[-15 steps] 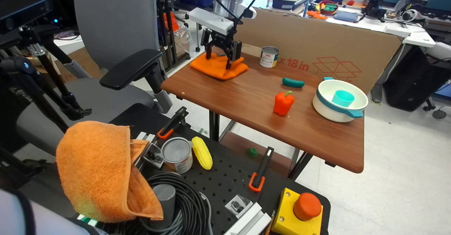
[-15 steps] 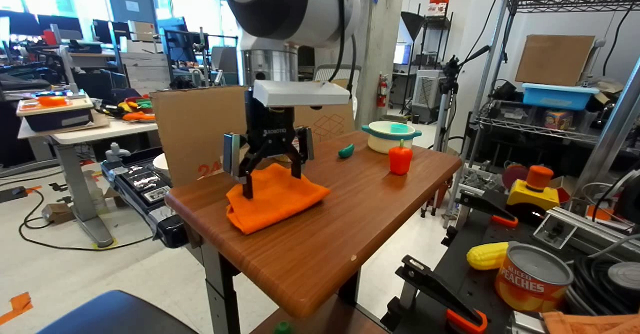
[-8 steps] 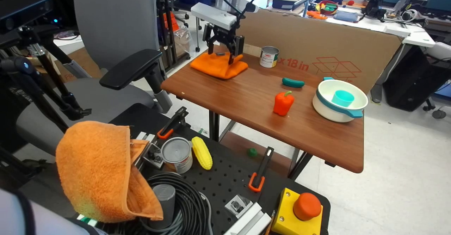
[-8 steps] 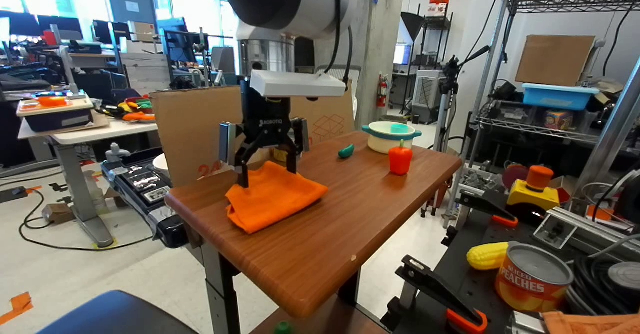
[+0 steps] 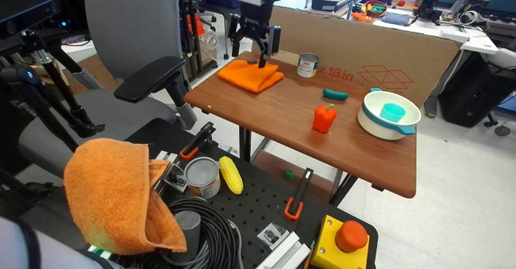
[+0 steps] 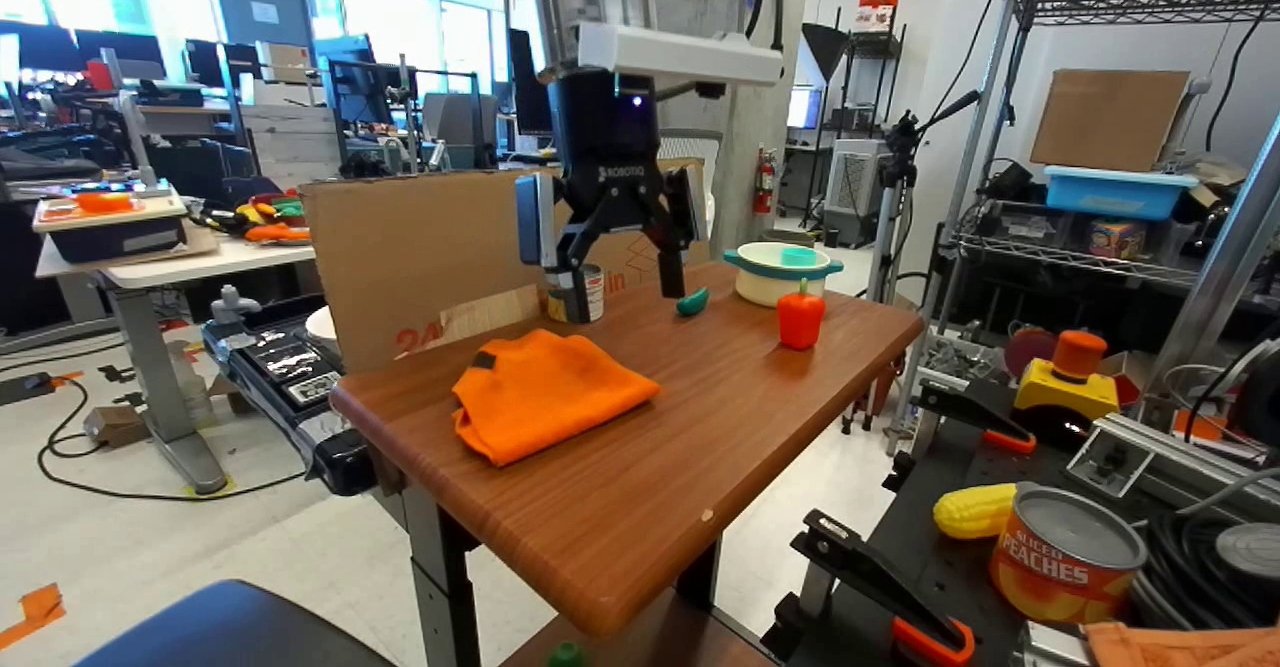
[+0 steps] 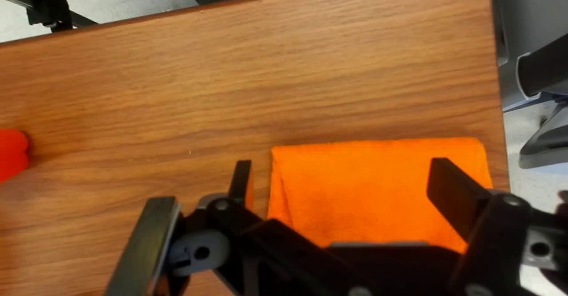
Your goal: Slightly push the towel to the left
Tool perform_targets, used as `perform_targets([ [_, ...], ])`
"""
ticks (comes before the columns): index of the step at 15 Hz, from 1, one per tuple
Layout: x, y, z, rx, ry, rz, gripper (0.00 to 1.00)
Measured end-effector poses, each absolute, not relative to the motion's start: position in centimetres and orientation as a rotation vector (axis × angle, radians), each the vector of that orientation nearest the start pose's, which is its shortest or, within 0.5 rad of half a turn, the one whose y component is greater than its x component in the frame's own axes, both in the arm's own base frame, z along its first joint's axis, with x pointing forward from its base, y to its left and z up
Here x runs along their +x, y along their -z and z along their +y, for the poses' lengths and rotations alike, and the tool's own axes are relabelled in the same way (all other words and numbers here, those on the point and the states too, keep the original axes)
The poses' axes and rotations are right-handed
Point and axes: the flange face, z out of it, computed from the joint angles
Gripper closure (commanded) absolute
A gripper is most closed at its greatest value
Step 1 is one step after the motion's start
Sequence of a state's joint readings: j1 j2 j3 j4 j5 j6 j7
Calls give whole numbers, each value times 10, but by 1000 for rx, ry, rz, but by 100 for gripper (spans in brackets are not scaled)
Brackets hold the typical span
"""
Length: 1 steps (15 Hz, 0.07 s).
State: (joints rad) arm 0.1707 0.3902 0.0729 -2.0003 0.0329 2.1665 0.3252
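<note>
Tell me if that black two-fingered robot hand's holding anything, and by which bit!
Nothing's held: the open hand hangs clear of the folded orange cloth towel.

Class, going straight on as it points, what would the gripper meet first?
The gripper points down, so probably the orange towel, though depth is unclear; one of its fingers may meet the table beside it.

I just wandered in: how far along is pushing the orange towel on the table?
Done: perhaps the push, though unconfirmed: the gripper has risen over the last second, leaving the orange towel folded near one end of the table. In hand: nothing; the fingers stand apart, clear of the towel. Left: likely backing away, or another nudge if needed.
</note>
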Motion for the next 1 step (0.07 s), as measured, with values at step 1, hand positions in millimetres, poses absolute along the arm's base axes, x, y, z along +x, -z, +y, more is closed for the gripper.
perform_targets([
  [1,561,-247,140,-3129,-362,166,0],
])
